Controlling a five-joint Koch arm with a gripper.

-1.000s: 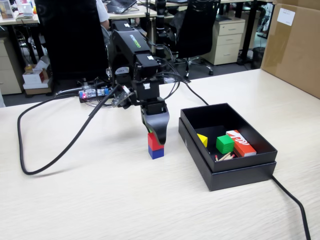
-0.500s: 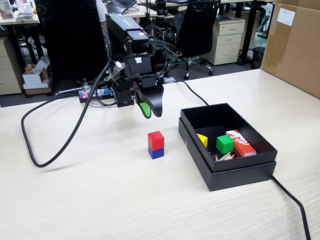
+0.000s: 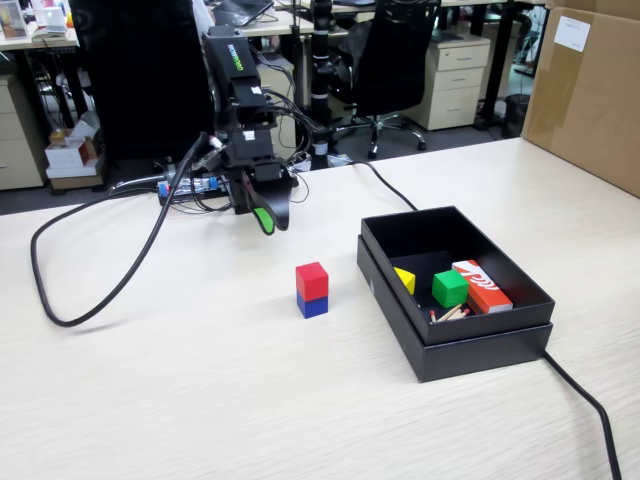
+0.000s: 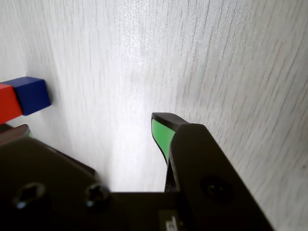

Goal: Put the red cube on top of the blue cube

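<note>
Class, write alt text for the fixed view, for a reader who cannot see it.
A red cube sits stacked on a blue cube on a pale wooden table. The robot arm's gripper hangs raised behind and to the left, clear of the stack. To the right, an open black box holds a green cube, a yellow piece and a red-orange box.
</note>
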